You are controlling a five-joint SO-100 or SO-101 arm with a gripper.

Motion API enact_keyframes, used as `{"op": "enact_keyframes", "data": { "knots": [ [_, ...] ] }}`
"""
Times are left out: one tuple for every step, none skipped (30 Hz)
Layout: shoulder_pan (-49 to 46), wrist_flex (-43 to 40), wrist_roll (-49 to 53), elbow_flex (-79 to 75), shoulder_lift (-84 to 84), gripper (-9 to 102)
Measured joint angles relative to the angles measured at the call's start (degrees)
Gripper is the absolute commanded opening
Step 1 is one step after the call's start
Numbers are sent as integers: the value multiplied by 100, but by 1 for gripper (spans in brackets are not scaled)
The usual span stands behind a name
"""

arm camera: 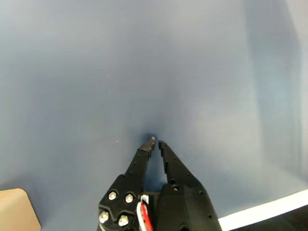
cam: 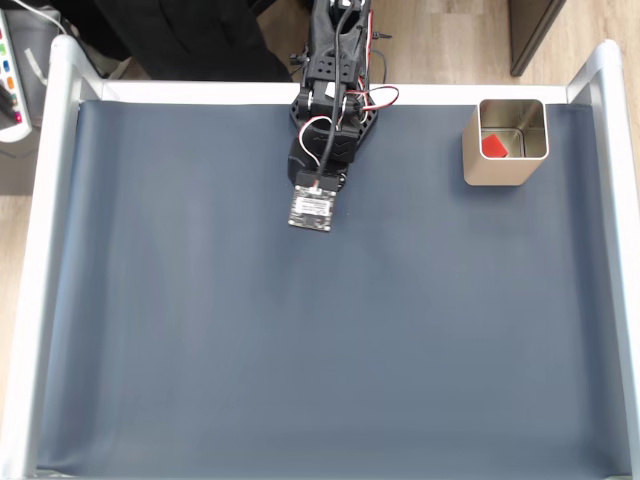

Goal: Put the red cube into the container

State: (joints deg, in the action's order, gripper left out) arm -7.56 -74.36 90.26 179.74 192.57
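The red cube (cam: pixel 495 146) lies inside the container (cam: pixel 503 172), a square silvery-beige tin at the table's far right in the fixed view. A beige corner of the container (arm camera: pixel 17 211) shows at the bottom left of the wrist view. The arm is folded back near the far edge of the table, well left of the tin. Its black gripper (arm camera: pixel 156 142) points down at the bare blue mat, fingertips nearly touching with nothing between them. In the fixed view the arm's body (cam: pixel 325 150) and wrist camera hide the fingers.
A dark blue mat (cam: pixel 300 330) covers the table, framed by white rails (cam: pixel 45 250) on the left, right and far sides. Cables run along the arm. A white device with coloured buttons (cam: pixel 10 75) sits outside the left rail.
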Motion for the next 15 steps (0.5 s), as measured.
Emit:
{"op": "enact_keyframes", "data": {
  "knots": [
    [-62, 0, 0, 0, 0, 1],
    [-97, -9, 0, 0, 0, 1],
    [-114, -9, 0, 0, 0, 1],
    [-123, -9, 0, 0, 9, 1],
    [-123, -9, 0, 0, 9, 1],
    [-123, -9, 0, 0, 9, 1],
    [-123, -9, 0, 0, 9, 1],
    [-123, -9, 0, 0, 9, 1],
    [-114, -9, 0, 0, 9, 1],
    [-114, -9, 0, 0, 9, 1],
    [-114, -9, 0, 0, 9, 1],
    [-114, -9, 0, 0, 9, 1],
    [-123, -9, 0, 0, 9, 1],
    [-158, -9, 0, 0, 9, 1],
    [-167, -9, 0, 0, 9, 1]
  ]
}}
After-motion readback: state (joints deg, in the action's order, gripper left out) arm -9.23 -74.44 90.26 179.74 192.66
